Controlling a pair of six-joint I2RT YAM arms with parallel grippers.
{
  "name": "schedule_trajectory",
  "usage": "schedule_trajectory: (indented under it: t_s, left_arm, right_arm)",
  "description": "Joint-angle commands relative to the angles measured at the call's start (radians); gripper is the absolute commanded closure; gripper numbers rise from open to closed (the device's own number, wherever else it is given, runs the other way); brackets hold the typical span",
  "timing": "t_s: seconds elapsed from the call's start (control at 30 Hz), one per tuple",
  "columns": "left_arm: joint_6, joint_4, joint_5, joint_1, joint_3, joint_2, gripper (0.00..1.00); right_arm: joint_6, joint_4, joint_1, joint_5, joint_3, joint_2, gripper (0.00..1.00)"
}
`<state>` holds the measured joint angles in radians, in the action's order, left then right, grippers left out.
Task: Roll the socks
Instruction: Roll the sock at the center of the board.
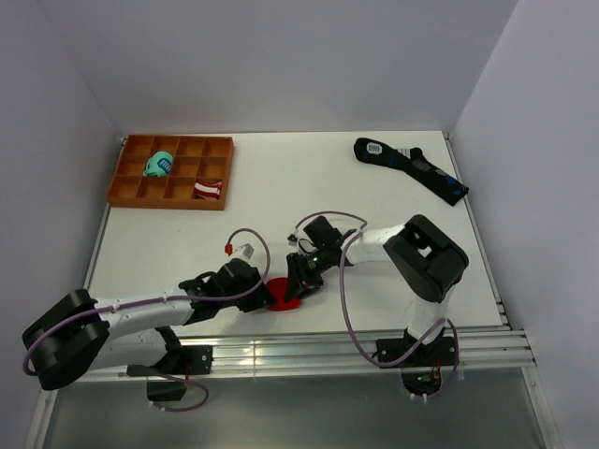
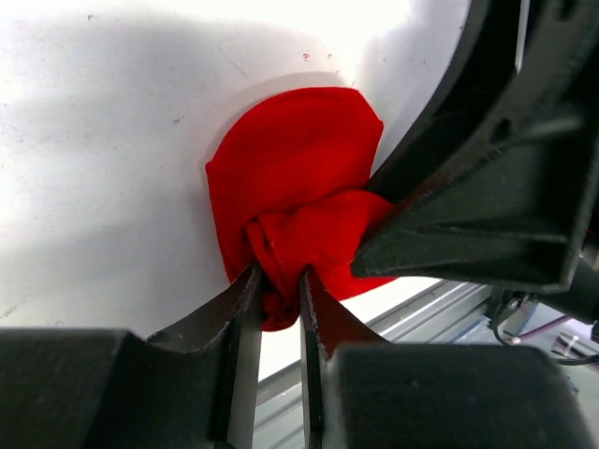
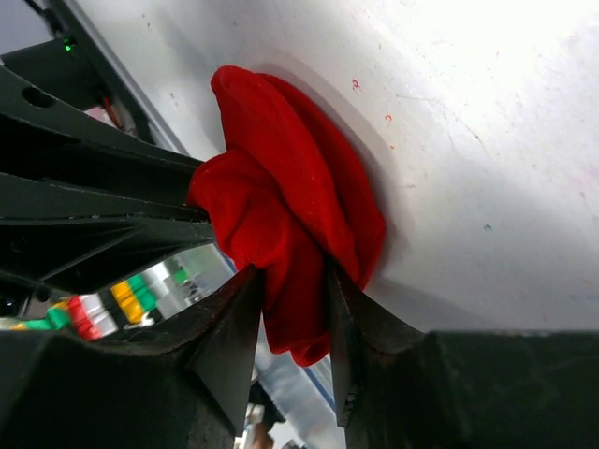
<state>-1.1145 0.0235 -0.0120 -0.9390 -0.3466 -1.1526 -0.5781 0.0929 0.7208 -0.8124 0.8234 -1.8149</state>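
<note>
- You see bright, even light on the white table (image 1: pixel 309 178), with glare washing out parts of the wrist views.
- Near fingers (image 3: pixel 234 346) look soft and blurred.

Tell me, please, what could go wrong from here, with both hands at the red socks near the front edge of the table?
1. The left hand pinches the bunched socks while the right hand opens around them; pulling apart could undo the bundle.
2. The hands sit very close together, so they may collide.
3. The socks lie near the front edge of the table; if released, they could slip off.
</note>
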Motion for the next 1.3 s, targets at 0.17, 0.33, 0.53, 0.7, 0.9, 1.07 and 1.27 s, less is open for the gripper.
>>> schedule_trajectory:
  t_s: [0.17,0.33,0.53,0.7,0.9,1.07,1.27]
  left_arm:
    - [-0.053,-0.085,0.167,0.052,-0.015,-0.035,1.00]
    - [-0.056,-0.094,0.231,0.100,-0.014,-0.025,1.00]
    - [-0.079,-0.083,0.313,0.154,0.004,-0.018,1.00]
    - [-0.110,-0.060,0.359,0.187,0.032,-0.021,1.00]
    - [-0.145,-0.039,0.371,0.207,0.060,-0.021,1.00]
    - [-0.176,-0.033,0.380,0.226,0.080,0.001,1.00]
    - [-0.199,0.001,0.423,0.262,0.109,0.005,1.00]
  right_arm:
    - [0.057,-0.024,0.008,0.243,-0.046,0.101,0.56]
    - [0.072,-0.074,0.009,0.326,-0.067,0.202,0.53]
    - [0.067,-0.215,0.008,0.334,-0.138,0.319,0.51]
    - [0.066,-0.324,0.017,0.331,-0.227,0.413,0.50]
    - [0.084,-0.443,0.097,0.363,-0.297,0.485,0.50]
    - [0.090,-0.571,0.187,0.424,-0.358,0.491,0.50]
    - [0.096,-0.708,0.230,0.484,-0.455,0.508,0.47]
